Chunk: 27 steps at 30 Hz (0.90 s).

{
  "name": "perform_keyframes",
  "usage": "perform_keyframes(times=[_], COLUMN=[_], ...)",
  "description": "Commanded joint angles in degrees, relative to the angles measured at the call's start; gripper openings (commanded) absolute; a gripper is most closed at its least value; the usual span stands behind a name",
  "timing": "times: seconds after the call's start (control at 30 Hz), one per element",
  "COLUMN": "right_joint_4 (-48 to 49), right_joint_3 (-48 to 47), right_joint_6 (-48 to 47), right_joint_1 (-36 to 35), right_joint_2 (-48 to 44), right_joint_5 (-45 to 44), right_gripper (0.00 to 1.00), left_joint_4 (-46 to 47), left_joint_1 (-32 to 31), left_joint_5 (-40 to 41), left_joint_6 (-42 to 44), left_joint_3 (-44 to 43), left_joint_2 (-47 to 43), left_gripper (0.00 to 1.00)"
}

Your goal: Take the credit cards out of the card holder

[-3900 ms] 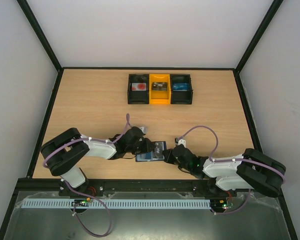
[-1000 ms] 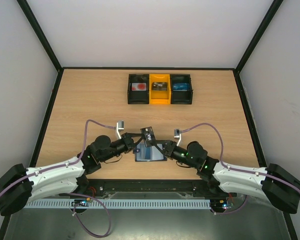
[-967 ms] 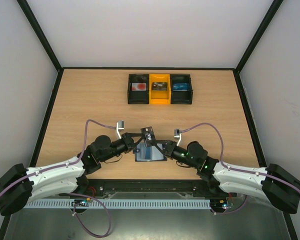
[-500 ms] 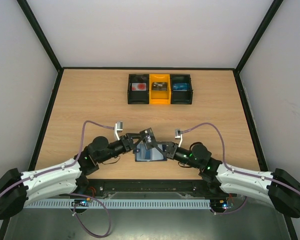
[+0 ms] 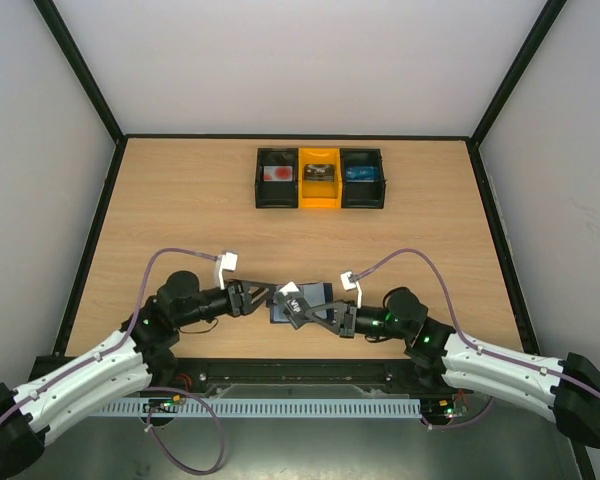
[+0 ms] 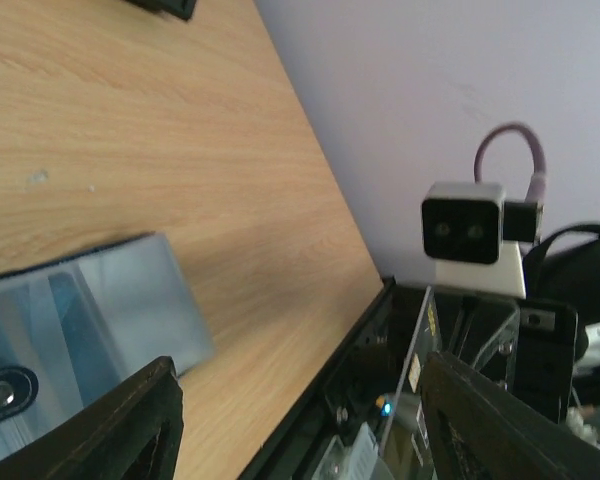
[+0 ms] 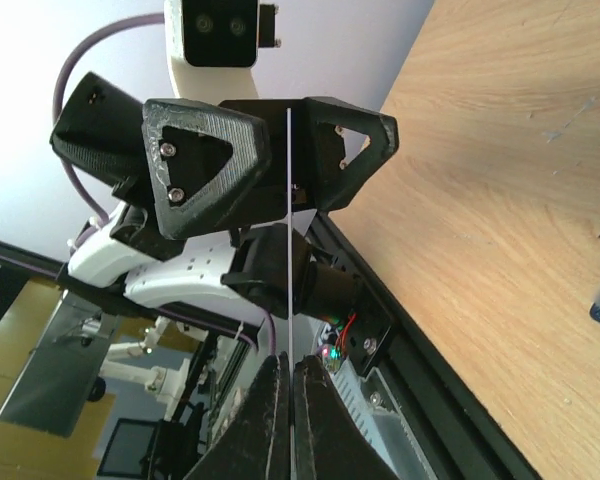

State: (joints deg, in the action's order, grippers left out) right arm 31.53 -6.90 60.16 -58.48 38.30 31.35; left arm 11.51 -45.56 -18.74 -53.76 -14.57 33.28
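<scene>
Credit card pinched edge-on in right pincer; left pincer spread wide; both arms stretched well above the table, facing.

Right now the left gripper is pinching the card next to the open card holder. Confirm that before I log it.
Not quite: it is the right gripper that pinches the card, seen edge-on in its shut grip in the right wrist view. The left gripper stands open and holds nothing. The card holder does lie open beside them.
</scene>
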Motion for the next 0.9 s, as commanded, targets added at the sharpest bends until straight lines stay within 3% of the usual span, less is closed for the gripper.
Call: perform_keyframes(times=[0.0,0.27,0.57,0.67,0.73,0.87], right_joint_4=[0.5,3.5,4.0,4.4,5.5,9.9], right_joint_3=[0.5,-0.2,0.6,0.8,1.3,2.6], right_joint_6=[-1.6,-1.1,0.0,1.2,2.6,6.1], right_joint_1=[-0.2,-0.2,-0.1,-0.2,-0.1,-0.2], right_joint_2=[-0.2,2.2,1.8,1.0,0.7,1.0], right_joint_5=[5.4,7.7,6.2,3.2,1.3,-1.6], right_gripper=[0.02,0.02,0.03,0.07,0.19,0.33], left_joint_4=[-5.9,1.0,5.0,6.0,6.9,12.1], left_joint_1=[0.4,0.4,0.6,0.7,0.7,0.8], left_joint_5=[-7.8,-16.6,-16.0,-15.2,-14.6,-13.4], left_joint_6=[6.3,5.0,2.7,2.1,1.5,-1.8], left_joint_3=[-2.4,-2.3,-1.0,-0.7,-0.5,0.9], left_joint_2=[0.4,5.6,5.7,5.8,5.8,5.8], left_gripper=[0.66,0.54,0.03,0.03,0.03,0.03])
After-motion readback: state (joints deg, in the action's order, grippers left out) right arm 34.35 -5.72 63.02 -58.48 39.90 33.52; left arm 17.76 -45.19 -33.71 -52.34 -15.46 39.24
